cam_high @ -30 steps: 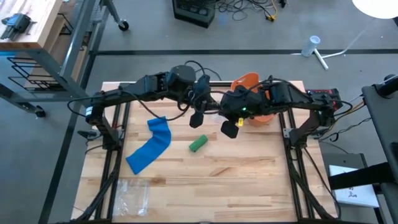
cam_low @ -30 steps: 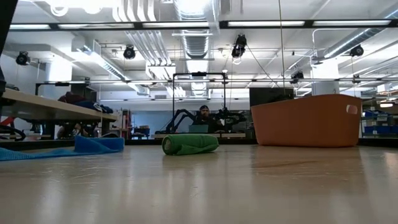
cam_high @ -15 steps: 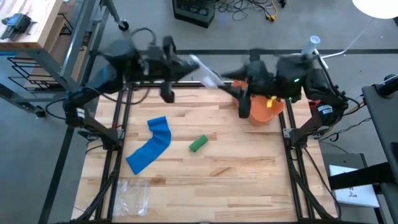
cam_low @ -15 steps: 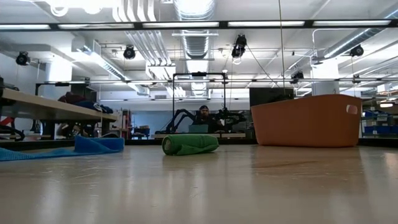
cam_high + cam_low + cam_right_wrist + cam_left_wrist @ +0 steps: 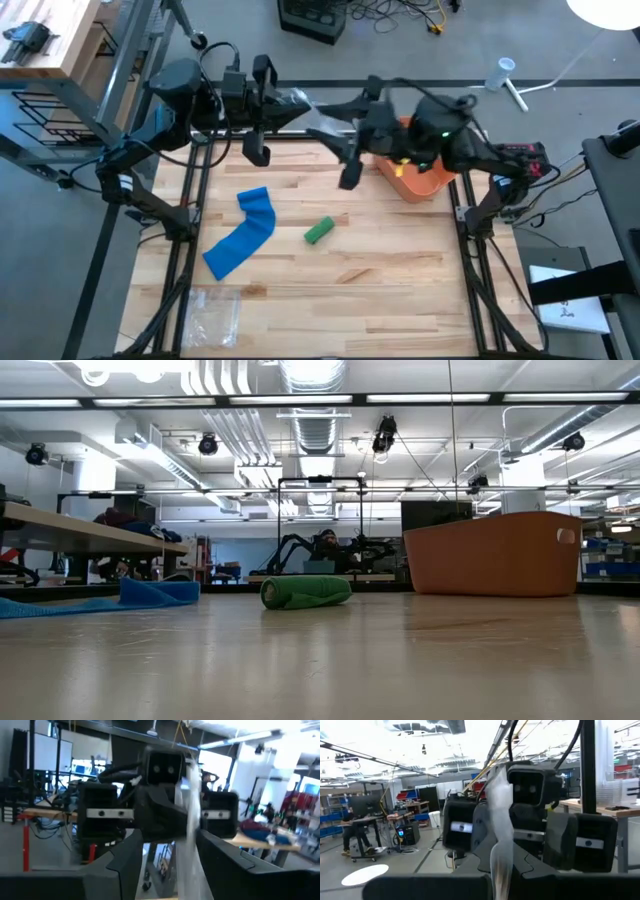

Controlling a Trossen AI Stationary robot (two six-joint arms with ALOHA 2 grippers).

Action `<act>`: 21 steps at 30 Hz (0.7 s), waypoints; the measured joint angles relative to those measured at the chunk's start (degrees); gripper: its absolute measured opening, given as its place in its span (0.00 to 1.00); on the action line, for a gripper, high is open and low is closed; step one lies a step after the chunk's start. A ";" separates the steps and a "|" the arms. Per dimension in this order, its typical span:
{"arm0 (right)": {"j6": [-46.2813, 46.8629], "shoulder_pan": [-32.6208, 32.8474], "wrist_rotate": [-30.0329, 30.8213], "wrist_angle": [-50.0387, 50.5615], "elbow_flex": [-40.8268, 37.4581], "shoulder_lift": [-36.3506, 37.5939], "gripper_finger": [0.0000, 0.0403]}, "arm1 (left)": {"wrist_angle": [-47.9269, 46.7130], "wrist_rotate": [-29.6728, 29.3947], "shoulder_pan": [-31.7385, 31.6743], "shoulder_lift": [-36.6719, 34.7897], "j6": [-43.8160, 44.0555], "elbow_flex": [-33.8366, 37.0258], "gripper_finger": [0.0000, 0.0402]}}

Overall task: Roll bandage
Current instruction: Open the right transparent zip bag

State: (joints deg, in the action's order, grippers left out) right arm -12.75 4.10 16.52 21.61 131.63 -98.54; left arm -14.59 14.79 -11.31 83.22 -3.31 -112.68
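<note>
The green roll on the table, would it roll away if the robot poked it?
Probably, yes. The green roll lies on its side on the flat wooden table, so a sideways poke could set it rolling. It looks like wound cloth, so it is likely soft and light, and might squash a little rather than break.

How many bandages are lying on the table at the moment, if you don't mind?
2: a rolled green bandage mid-table, and an unrolled blue bandage to its left. Others may be hidden inside the orange bin.
</note>
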 joint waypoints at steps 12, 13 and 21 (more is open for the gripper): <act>2.73 0.00 0.05 -0.17 0.12 0.56 0.19 | 0.99 1.31 0.02 -0.76 0.85 0.00 0.00; 2.72 0.00 0.06 -0.39 0.12 0.57 0.16 | 0.75 1.74 0.02 -0.65 0.85 0.00 0.00; 2.96 0.00 0.01 0.13 0.12 0.62 0.02 | -3.03 5.30 0.02 -0.19 0.11 0.00 0.00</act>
State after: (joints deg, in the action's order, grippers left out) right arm -9.79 4.10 16.53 21.74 131.74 -97.92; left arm -17.62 20.10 -11.29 83.03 -3.20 -112.68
